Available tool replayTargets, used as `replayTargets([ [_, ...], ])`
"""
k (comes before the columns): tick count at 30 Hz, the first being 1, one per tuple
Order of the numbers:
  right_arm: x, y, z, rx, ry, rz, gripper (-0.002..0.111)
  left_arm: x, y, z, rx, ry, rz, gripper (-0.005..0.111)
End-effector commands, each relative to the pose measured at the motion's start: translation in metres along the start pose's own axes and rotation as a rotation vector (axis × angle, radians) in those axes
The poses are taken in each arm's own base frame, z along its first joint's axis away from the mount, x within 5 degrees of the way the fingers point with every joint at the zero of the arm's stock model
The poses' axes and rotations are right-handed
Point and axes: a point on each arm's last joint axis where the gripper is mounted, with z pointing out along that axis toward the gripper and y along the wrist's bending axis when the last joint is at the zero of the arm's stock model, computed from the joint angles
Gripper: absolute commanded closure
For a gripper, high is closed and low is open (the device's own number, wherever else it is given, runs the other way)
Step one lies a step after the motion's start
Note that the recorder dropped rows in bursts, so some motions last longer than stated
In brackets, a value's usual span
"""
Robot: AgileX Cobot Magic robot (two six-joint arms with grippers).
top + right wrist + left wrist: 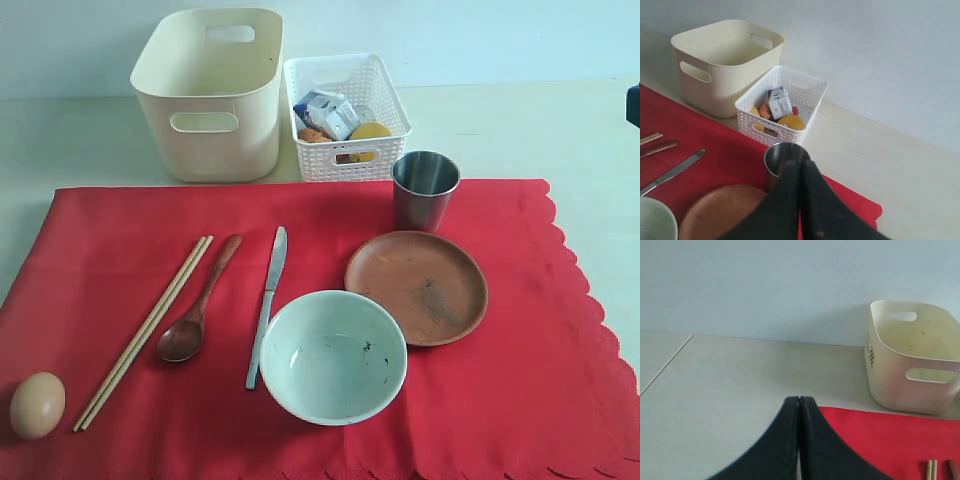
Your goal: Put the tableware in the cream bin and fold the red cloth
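The red cloth (500, 400) lies spread flat on the table. On it rest the chopsticks (145, 332), dark wooden spoon (195, 305), metal knife (267, 303), pale green-white bowl (333, 356), brown plate (417, 286) and steel cup (425, 189). The cream bin (212, 93) stands empty behind the cloth. My left gripper (799, 401) is shut on nothing, held high and pointing toward the cloth's far left corner (880, 435). Shut and empty too, my right gripper (800, 165) is held high off to the right. Only a dark bit of the right gripper shows in the exterior view.
A white lattice basket (345, 115) holding a milk carton and other food stands right of the bin. An egg (37, 404) lies on the cloth's near left corner. Bare pale table (715, 385) runs left of and behind the cloth.
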Motion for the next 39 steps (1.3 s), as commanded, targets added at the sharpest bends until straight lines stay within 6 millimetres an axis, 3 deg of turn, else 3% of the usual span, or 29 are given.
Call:
replayTargets([
  [1,0.0,-0.001,0.0,0.011,-0.012,-0.017,0.108,-0.003,0.0,0.001,0.003,-0.01,0.005,0.107],
  [21,0.0,-0.001,0.0,0.008,-0.006,-0.007,0.108,-0.003,0.0,0.001,0.003,-0.002,-0.002,0.107],
  [29,-0.005,-0.002,-0.01,0.025,-0.081,-0.007,0.108,0.027,-0.002,0.005,0.005,0.28,-0.075,0.107],
  [39,-0.01,-0.001,-0.042,0.045,-0.201,-0.015,0.108,0.044,-0.004,0.022,0.014,0.488,-0.079,0.107],
])
